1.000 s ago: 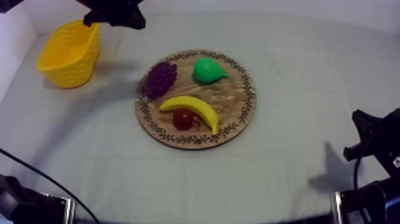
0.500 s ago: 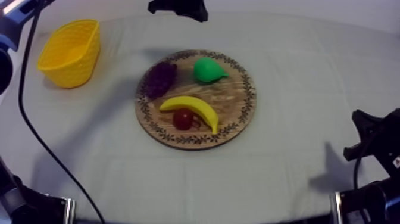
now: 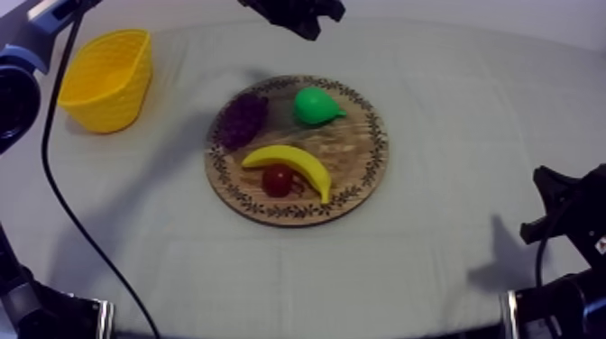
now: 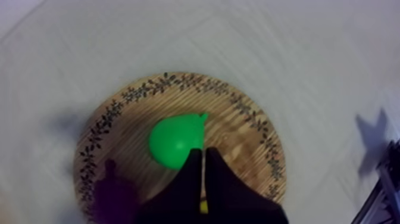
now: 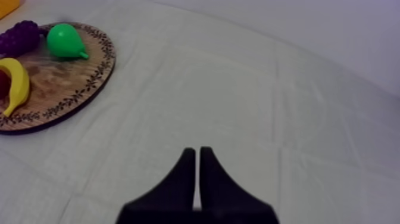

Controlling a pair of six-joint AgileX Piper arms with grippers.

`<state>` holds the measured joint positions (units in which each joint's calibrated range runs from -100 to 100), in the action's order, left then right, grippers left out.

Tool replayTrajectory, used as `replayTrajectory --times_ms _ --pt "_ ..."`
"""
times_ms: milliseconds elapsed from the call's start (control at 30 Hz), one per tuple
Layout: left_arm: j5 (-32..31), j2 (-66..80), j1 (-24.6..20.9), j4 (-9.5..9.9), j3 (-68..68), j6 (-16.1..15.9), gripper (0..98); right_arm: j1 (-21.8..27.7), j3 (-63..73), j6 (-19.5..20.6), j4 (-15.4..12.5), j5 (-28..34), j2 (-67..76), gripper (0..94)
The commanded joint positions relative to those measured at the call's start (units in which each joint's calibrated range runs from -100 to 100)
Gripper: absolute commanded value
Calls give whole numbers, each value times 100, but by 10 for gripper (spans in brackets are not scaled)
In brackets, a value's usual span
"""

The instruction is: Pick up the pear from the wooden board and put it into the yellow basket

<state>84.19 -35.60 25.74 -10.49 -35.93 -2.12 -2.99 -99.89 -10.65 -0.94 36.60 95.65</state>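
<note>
1. While my left gripper hangs at the frame's top centre, beyond the board, its fingers lie pressed together, holding nothing.
2. The pear sits on the board's upper right part, near the grapes.
3. I'd spread the fingers first, then descend so they straddle the pear's round body, clear of the grapes.
4. The basket waits at the upper left.
5. My right gripper rests closed and empty over bare cloth.

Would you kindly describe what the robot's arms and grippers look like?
The left gripper and the right gripper are plain black, each with two smooth fingers, broad at the base and tapering toward the tip. The right arm is angular and black. The left arm has a blue and white section.
</note>
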Motion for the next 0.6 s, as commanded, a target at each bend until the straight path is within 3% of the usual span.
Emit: replayTrajectory --times_ms 0,100,267,567 --pt "197 35 -11 24 41 -1153 12 0 0 -2 -1 1 2 4" --pt "497 116 -41 90 116 -1598 20 0 0 -2 -1 1 2 4" --pt "821 273 -95 88 186 -1941 53 0 0 -2 -1 1 2 4" --pt "904 348 -115 38 190 -2130 337 -4 0 -2 -1 1 2 4"
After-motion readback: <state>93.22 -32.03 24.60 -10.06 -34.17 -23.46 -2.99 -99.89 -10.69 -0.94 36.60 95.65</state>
